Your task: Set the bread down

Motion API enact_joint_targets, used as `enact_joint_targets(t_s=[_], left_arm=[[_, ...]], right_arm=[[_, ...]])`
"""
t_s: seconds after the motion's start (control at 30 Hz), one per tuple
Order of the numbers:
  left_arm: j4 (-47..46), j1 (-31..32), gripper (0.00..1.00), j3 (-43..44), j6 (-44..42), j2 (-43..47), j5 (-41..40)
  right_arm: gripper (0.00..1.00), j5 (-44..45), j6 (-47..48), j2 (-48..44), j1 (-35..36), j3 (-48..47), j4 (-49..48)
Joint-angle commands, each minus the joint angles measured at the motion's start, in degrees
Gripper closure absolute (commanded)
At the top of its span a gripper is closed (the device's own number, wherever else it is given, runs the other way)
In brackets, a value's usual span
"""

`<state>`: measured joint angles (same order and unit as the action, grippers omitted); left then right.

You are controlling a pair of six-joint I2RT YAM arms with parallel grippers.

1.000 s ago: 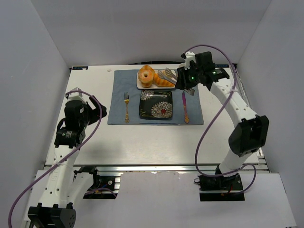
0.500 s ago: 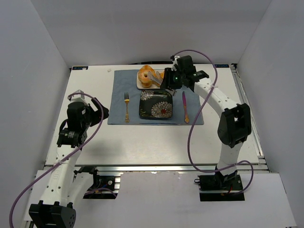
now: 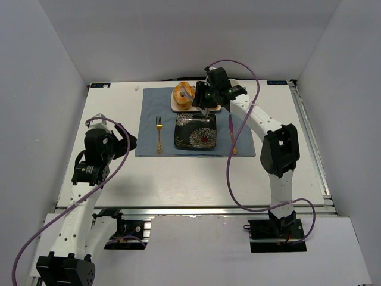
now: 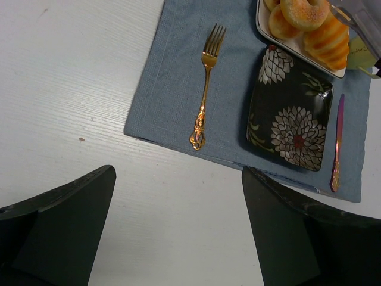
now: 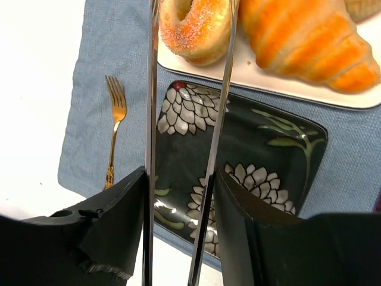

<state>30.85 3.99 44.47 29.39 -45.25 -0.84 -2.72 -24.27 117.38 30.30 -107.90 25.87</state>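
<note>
My right gripper (image 5: pixel 180 179) is clasped around a pair of metal tongs (image 5: pixel 150 119). Their two arms reach over the dark flowered plate (image 5: pixel 268 149) and straddle the bread (image 5: pixel 193 27), one along each flank. The bread lies on the white plate (image 5: pixel 268 80) beside the croissant (image 5: pixel 303 42), though I cannot tell whether the tongs pinch it; my left gripper (image 4: pixel 178 173) hangs spread wide, well apart from it.
</note>
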Motion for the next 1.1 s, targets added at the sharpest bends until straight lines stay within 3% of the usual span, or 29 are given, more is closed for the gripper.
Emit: enact_joint_targets(t_s=[0.0,0.43,0.77,0.83,1.07], left_arm=[[-0.6,0.2,0.02,-0.3,-0.1,1.1,0.4],[-1.1,0.2,0.02,-0.5,0.4,1.2,0.4],[-1.4,0.2,0.02,-1.4,0.6,1.5,0.2],[-1.4,0.2,0.02,-1.4,0.7,1.4,0.1],[-1.6,0.2,0.02,-1.8,0.8,1.3,0.1]], right_arm=[[0.48,1.0,-0.9,1.7,0.5,-4.0,0.1],[0.47,6.7,1.6,4.3,0.9,-5.5,4.5],[0.89,0.7,1.8,3.7,1.0,-6.4,4.2],[0.94,0.8,1.7,2.9,1.0,-7.0,4.1],[0.94,2.5,1.5,-1.0,1.0,-9.0,3.6]])
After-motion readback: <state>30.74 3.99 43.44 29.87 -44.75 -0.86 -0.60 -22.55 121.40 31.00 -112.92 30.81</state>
